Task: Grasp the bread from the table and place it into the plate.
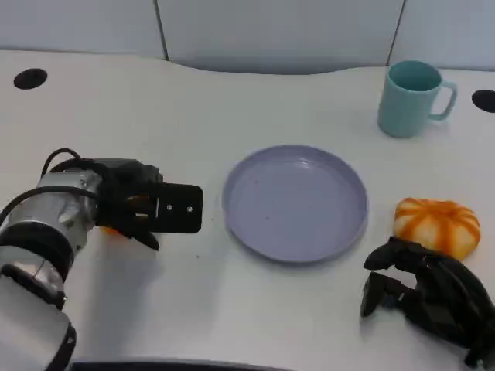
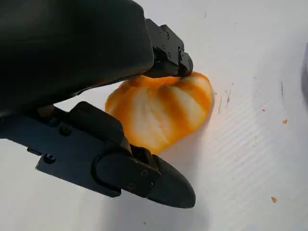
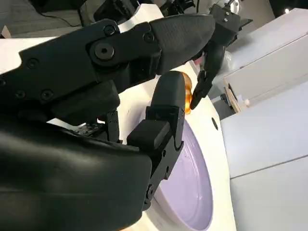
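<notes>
A lilac plate (image 1: 295, 202) lies at the table's middle. Two orange-and-white striped bread rolls are on the table. One roll (image 1: 110, 229) lies left of the plate, mostly hidden under my left hand (image 1: 147, 209). In the left wrist view this roll (image 2: 163, 108) rests on the table between the open finger (image 2: 169, 57) and thumb, and the hand does not grip it yet. The other roll (image 1: 437, 224) lies right of the plate. My right hand (image 1: 429, 297) sits just in front of it, fingers loosely bent and apart, holding nothing.
A teal mug (image 1: 412, 98) stands behind the plate at the back right. Two dark round holes (image 1: 30, 78) mark the table's far corners. In the right wrist view the plate (image 3: 192, 192) and a bit of the left-hand roll (image 3: 187, 96) show past the fingers.
</notes>
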Controlling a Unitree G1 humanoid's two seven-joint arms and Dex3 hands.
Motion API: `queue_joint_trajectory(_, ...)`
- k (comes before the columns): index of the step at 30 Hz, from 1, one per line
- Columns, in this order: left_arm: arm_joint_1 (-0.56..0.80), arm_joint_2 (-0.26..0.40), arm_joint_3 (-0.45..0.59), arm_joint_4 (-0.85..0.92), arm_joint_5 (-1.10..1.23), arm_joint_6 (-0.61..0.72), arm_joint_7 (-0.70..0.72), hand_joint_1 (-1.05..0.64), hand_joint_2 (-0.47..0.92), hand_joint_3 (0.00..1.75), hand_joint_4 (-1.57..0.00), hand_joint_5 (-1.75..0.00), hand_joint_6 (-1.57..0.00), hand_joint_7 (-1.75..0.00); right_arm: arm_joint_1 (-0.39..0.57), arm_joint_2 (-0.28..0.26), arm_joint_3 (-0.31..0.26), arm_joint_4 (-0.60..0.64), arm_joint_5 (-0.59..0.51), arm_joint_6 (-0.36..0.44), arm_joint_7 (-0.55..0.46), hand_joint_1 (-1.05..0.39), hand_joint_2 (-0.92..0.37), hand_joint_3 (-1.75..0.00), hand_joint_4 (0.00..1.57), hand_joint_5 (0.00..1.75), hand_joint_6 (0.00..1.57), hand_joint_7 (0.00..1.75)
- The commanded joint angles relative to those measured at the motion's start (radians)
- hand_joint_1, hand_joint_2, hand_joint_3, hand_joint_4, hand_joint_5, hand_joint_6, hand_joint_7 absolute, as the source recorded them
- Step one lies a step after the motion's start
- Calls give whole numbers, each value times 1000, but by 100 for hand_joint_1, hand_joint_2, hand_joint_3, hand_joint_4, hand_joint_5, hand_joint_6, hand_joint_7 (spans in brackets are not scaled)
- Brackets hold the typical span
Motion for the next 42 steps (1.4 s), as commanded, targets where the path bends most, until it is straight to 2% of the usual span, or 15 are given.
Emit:
queue_joint_trajectory(1, -19, -3, -10, 25, 2, 26, 17, -93, 83, 0, 0, -17, -20, -3, 38, 0, 1, 24, -2, 18, 0, -50, -92, -13, 65, 151, 78, 85)
queue_joint_trajectory(16, 1, -20, -55, 60, 26, 48, 103, -88, 84, 0, 0, 0, -14, 0, 46, -2, 0, 15, 14, 31, 20, -48, -92, -13, 66, 153, 79, 85)
queue_joint_trajectory(26, 41, -22, -69, 71, 35, 46, 202, -77, 77, 0, -10, -6, -16, -1, 57, -4, 1, 13, 9, 6, 28, -49, -92, -16, 64, 156, 78, 89)
queue_joint_trajectory(30, 60, -29, -60, 76, 33, 66, 251, -67, 70, 0, -22, -13, -27, -6, 66, -7, 2, 1, 11, 17, 23, -51, -92, -16, 59, 160, 72, 99)
queue_joint_trajectory(32, 69, -30, -63, 77, 38, 69, 284, -60, 67, 0, -28, -21, -36, -9, 67, -7, 0, 5, 13, 14, 22, -50, -92, -14, 61, 153, 73, 96)
queue_joint_trajectory(33, 73, -31, -65, 78, 40, 69, 295, -56, 66, 0, -27, -33, -41, -15, 69, -7, 0, 3, 12, 13, 20, -51, -92, -14, 61, 152, 73, 95)
queue_joint_trajectory(34, 76, -31, -65, 80, 40, 69, 301, -53, 65, 0, -18, -71, -36, -50, 70, -7, 1, -1, 12, 14, 18, -51, -92, -14, 62, 151, 74, 94)
queue_joint_trajectory(35, 79, -32, -66, 81, 40, 69, 310, -51, 65, 0, -13, -89, -28, -73, 73, -7, 2, -10, 11, 20, 14, -51, -92, -14, 62, 151, 74, 94)
queue_joint_trajectory(36, 79, -32, -65, 82, 39, 68, 309, -49, 66, 0, -15, -112, -25, -95, 74, -7, 2, -15, 14, 28, 14, -51, -92, -13, 62, 151, 75, 94)
queue_joint_trajectory(37, 79, -31, -64, 82, 37, 67, 307, -46, 68, 1, -18, -127, -24, -110, 75, -6, 2, -19, 16, 33, 14, -51, -92, -13, 62, 151, 75, 94)
queue_joint_trajectory(38, 80, -30, -61, 83, 34, 58, 311, -45, 68, 1, -20, -132, -24, -114, 75, -7, 1, -19, 18, 34, 18, -51, -92, -12, 62, 151, 75, 94)
queue_joint_trajectory(39, 81, -28, -60, 83, 32, 52, 314, -38, 69, 1, -32, -134, -30, -107, 75, -7, 0, -19, 18, 34, 20, -51, -92, -13, 62, 151, 75, 94)
queue_joint_trajectory(41, 85, -29, -46, 82, 19, 42, 333, -29, 70, 1, -43, -143, -34, -108, 77, -8, 1, -22, 19, 36, 21, -50, -92, -13, 62, 152, 75, 94)
queue_joint_trajectory(42, 86, -30, -47, 82, 22, 42, 345, -25, 71, 1, -43, -157, -31, -130, 77, -7, 0, -20, 20, 36, 19, -50, -92, -13, 62, 152, 75, 94)
